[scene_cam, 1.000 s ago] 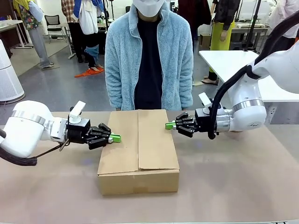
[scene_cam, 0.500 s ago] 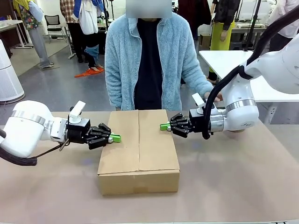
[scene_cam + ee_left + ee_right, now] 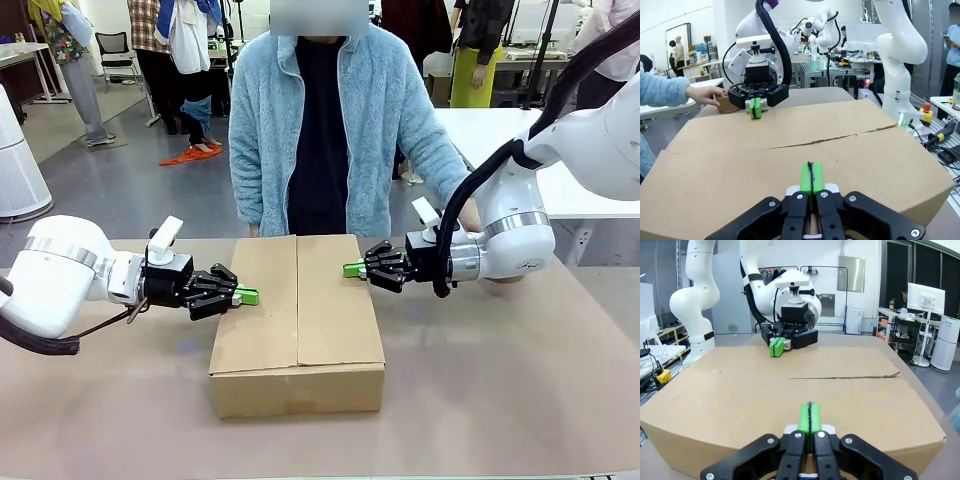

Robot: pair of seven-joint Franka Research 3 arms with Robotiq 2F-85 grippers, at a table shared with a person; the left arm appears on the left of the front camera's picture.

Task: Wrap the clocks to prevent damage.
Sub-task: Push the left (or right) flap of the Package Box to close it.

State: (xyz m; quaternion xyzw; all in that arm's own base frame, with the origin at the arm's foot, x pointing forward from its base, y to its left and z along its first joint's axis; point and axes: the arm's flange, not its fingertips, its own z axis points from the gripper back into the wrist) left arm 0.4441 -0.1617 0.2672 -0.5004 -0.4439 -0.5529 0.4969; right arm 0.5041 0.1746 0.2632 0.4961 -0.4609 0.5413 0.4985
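Table (image 3: pixel 520 400) covered in brown paper is bearing a closed rectangular brown cardboard box (image 3: pixel 297 320), its flaps meeting along a centre seam; no clock or wrapping is showing, so the wrapping is judged not yet begun and the clocks' whereabouts cannot be told. A person in a fluffy blue jacket (image 3: pixel 335 120) is standing behind. The left gripper (image 3: pixel 248 295) and right gripper (image 3: pixel 352 269) are flanking the box, pads pressed together, holding nothing.

Grey floor (image 3: pixel 120 190) w/ orange cloth (image 3: pixel 192 154) dropped on it, white table (image 3: pixel 500 135) far right, office chair (image 3: pixel 118 50) back left, white walls, monitor desk (image 3: pixel 920 305) + even indoor light
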